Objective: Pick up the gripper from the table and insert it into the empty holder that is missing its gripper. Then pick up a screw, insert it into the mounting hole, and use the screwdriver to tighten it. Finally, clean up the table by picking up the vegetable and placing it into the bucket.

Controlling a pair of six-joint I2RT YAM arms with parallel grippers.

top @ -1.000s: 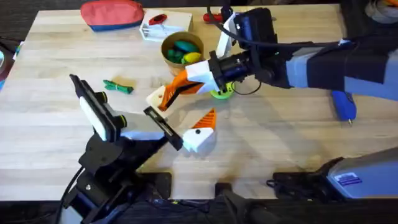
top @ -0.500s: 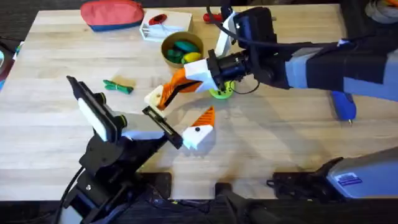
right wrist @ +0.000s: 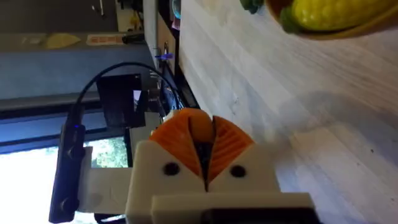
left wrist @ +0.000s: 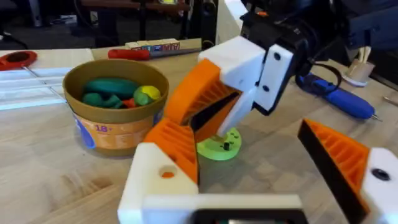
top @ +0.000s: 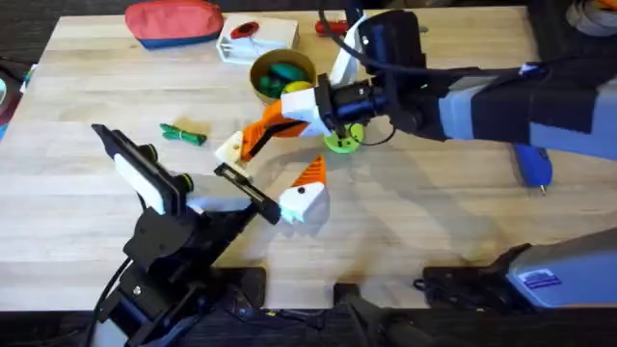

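Note:
The small orange ribbed gripper [left wrist: 177, 144] sits against the white holder [left wrist: 149, 186], which is one finger of my left gripper [top: 272, 166]. That gripper stands wide open. Its other finger [top: 307, 193] carries its own orange wedge. My right gripper [top: 255, 137] reaches in from the right, its orange pads shut on the upper end of the small orange gripper. In the right wrist view the pads [right wrist: 230, 146] are pressed together. The blue screwdriver [top: 532, 164] lies at the right. The green vegetable [top: 183, 133] lies on the table to the left, and the bucket [top: 281, 75] stands at the back.
A lime ring disc [top: 342, 143] lies under the right arm. The bucket holds green and yellow toys. A white box [top: 258, 39], a red pouch [top: 174, 21] and a red-handled screwdriver [top: 333, 26] line the far edge. The table's front right is bare wood.
Both grippers have shifted a little left and toward the far side together. The holder finger and the right gripper's tips stay linked through the small orange gripper.

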